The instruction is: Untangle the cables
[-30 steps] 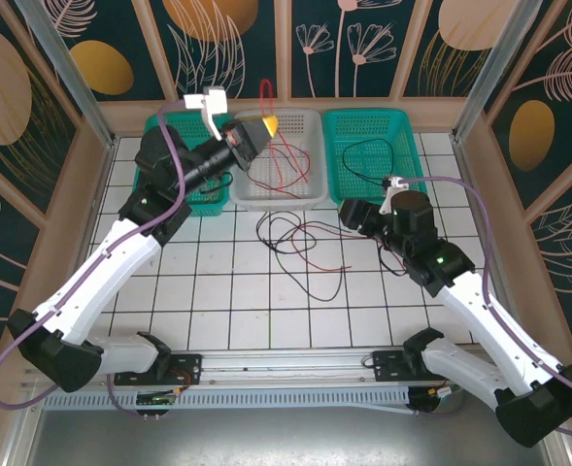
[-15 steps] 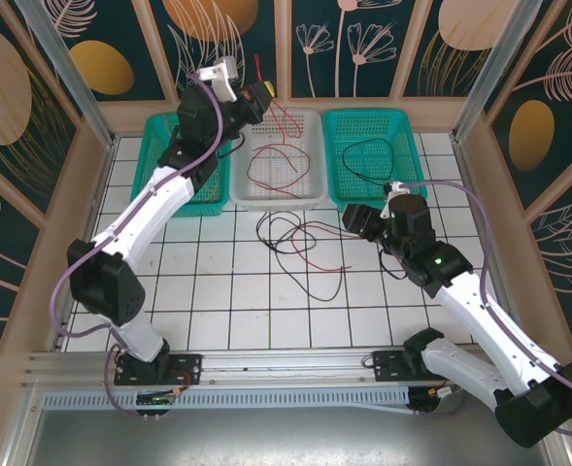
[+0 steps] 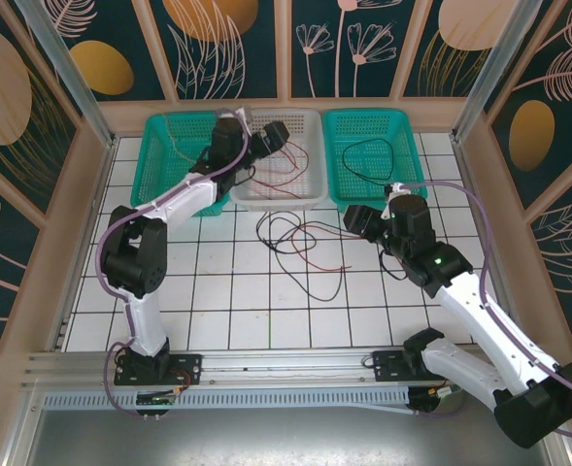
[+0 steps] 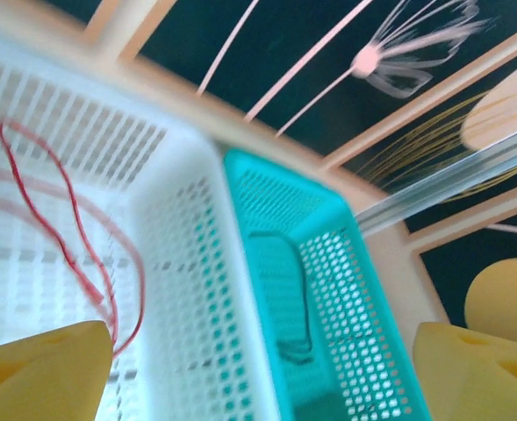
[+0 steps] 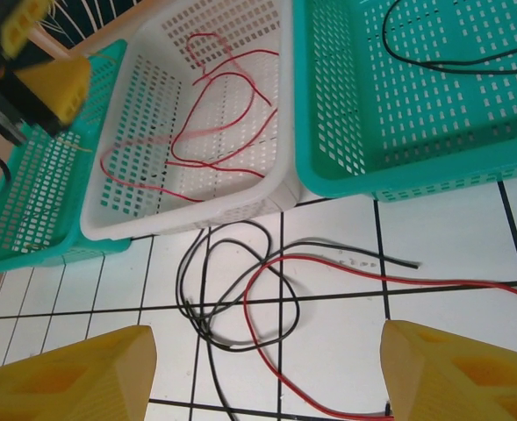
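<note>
1. Left arm has stretched forward since a second ago: the left gripper (image 3: 274,133) has dropped from its raised spot to just over the white basket (image 3: 276,201). The right arm has barely shifted
2. Left gripper: fingers spread wide, nothing between them. I read that as a finished drop
3. Right gripper (image 5: 267,368): also spread wide and empty, hanging over the tangle on the tiles (image 3: 218,291)
4. Done: two red cables lie loose inside the white basket, and one black cable (image 5: 455,67) lies in the right teal basket (image 5: 416,167)
5. Left teal basket (image 3: 164,155): there may be a faint pale strand in it, too thin for me to tell
6. Left: the loose black cable (image 5: 355,254) and loose red cable (image 5: 434,281) sit on the tiles just in front of the baskets, with their loops crossing each other
7. My call: you're about halfway. You have two strands to pull apart and sort, and the right gripper is best placed for the next pick
</note>
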